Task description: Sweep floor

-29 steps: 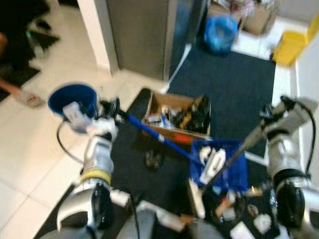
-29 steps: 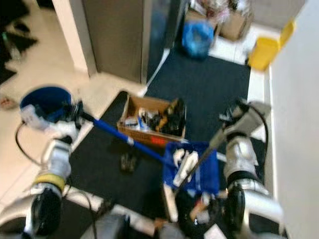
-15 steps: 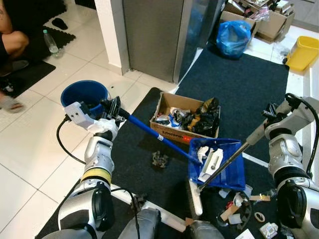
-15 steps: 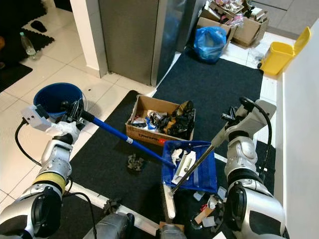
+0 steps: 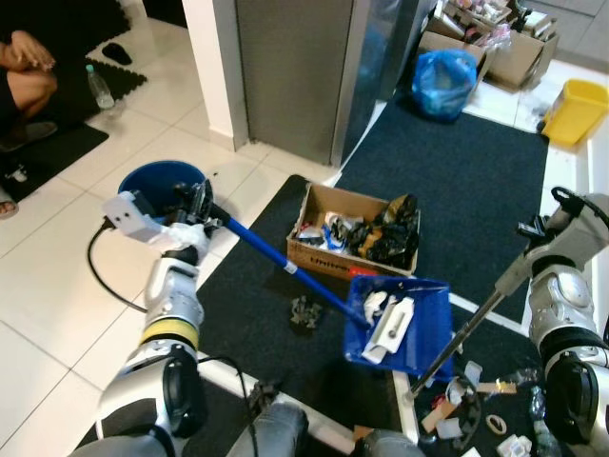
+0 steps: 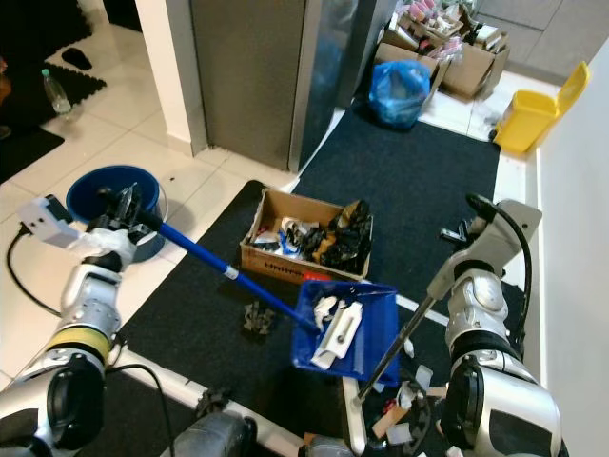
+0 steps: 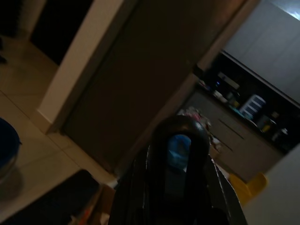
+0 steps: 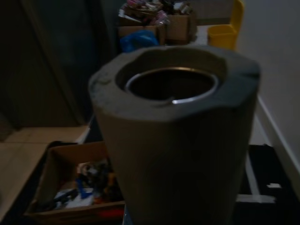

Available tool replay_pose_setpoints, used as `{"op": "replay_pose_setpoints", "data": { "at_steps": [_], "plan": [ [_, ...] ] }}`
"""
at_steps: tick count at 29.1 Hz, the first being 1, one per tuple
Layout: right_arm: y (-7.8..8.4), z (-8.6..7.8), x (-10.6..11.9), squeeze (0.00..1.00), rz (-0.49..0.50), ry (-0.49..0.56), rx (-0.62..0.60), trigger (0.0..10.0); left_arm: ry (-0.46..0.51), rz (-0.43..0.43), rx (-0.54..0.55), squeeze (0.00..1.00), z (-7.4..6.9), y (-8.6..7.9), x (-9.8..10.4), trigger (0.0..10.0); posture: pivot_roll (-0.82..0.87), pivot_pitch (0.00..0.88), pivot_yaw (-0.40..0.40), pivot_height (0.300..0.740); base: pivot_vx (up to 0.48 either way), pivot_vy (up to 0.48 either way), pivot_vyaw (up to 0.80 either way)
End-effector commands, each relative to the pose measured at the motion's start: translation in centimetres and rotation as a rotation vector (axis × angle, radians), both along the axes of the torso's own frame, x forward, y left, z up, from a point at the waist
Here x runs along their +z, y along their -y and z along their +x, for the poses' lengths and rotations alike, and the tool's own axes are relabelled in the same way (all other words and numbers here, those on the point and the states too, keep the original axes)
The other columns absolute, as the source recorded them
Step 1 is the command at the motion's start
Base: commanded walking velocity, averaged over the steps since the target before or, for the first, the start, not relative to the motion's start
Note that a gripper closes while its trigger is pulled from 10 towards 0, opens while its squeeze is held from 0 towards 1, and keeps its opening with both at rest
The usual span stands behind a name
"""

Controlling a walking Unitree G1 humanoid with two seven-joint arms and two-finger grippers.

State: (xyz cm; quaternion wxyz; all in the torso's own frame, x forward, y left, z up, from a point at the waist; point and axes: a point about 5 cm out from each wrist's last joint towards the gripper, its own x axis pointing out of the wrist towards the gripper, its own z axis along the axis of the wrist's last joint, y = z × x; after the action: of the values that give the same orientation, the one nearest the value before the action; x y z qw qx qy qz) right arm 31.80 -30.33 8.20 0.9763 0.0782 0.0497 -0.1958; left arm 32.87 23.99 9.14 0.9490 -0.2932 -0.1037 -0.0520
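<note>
Nearest the robot, on the near right corner of the dark mat (image 5: pixel 457 181), loose litter (image 5: pixel 466 395) lies scattered: paper scraps, a ring, bits of tape. The broom (image 6: pixel 400 338) stands among it, its grey pole slanting up to the right gripper (image 6: pixel 476 238); the right wrist view looks straight down the pole's hollow top end, so that gripper seems wrapped around the handle, though whether its fingers are pinched tight cannot be told.

Just left of the broom, the blue dustpan (image 5: pixel 400 324) hangs tilted with white scraps inside, apparently lifted off the mat. Its long blue handle (image 5: pixel 276 262) runs up and left to the left gripper (image 5: pixel 195 205), whose black fingers look pressed around the handle's end. A small dark clump of debris (image 5: pixel 304 312) sits on the mat under the handle.

Beyond the dustpan, a cardboard box (image 5: pixel 352 233) full of rubbish stands mid-mat. Off the mat's left edge, on the white tiles, is a blue bucket (image 5: pixel 157 186), right beside the left gripper. Farther back sit a blue bag (image 5: pixel 442 71) and a yellow bin (image 5: pixel 571 105).

The step in hand appears to be carrying a loaded dustpan away to empty it. The next move calls for keeping the pan level while swinging it over the box or bucket, then tipping it; litter remains to sweep.
</note>
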Motion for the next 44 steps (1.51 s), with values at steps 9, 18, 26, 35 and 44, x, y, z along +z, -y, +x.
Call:
{"op": "replay_pose_setpoints", "data": {
  "at_steps": [9,18,26,35,44],
  "plan": [
    [1.0,-1.3,-1.7,0.00,-0.074,-0.177,-0.023,10.0,0.080,-0.020,0.066,0.00,0.8,-1.8,2.4,10.0,0.14,0.006,-0.062,0.740,0.343,0.000,0.00],
    [0.8,-1.5,-2.2,0.00,-0.077,-0.202,-0.025,10.0,0.097,-0.018,0.054,0.00,1.1,-1.5,2.9,10.0,0.14,0.009,-0.052,0.740,0.373,0.000,0.00],
    [0.9,-1.5,-2.2,0.00,-0.068,-0.192,-0.032,10.0,0.100,-0.018,0.040,0.00,1.2,-1.2,2.9,10.0,0.14,0.016,-0.048,0.740,0.376,0.000,0.00],
    [0.7,-1.5,-2.3,0.00,-0.061,-0.191,-0.031,10.0,0.102,-0.018,0.026,0.00,1.3,-0.9,2.9,10.0,0.14,0.017,-0.045,0.740,0.377,0.000,0.00],
    [0.6,-1.5,-2.3,0.00,-0.060,-0.189,-0.029,10.0,0.100,-0.018,0.017,0.00,1.5,-0.8,3.0,10.0,0.14,0.015,-0.043,0.740,0.380,0.000,0.00]
  ]
}}
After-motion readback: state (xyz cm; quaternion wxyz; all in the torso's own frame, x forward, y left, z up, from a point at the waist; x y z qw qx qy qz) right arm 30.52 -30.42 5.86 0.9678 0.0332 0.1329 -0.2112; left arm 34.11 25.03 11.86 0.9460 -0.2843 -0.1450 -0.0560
